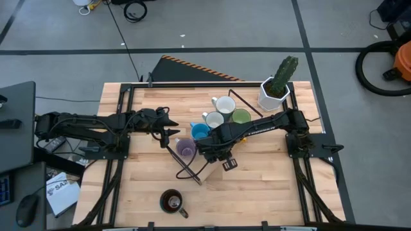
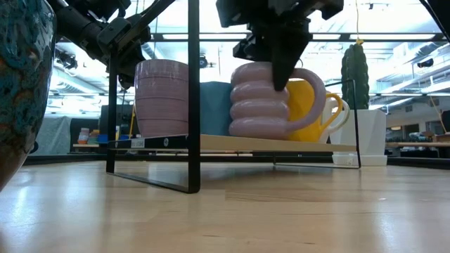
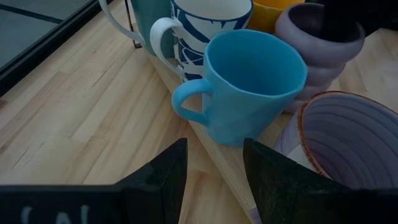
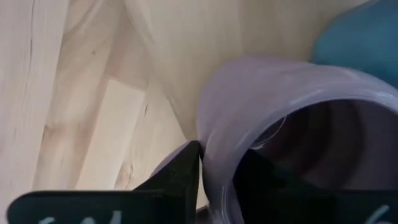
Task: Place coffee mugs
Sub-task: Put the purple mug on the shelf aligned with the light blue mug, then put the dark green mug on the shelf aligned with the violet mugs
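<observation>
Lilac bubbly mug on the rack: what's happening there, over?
Right gripper straddles bubbly lilac mug rim on rack shelf. Left gripper open, facing blue mug. Nothing blocking.

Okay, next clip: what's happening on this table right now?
A two-armed robot is putting coffee mugs onto a low wooden shelf in a black wire frame. The right gripper straddles the rim of a ribbed lilac mug that already stands on the shelf, one finger inside and one outside. The left gripper hovers open beside the shelf, facing a blue mug and a second lilac mug. A dark mug waits on the table, away from the shelf.
</observation>
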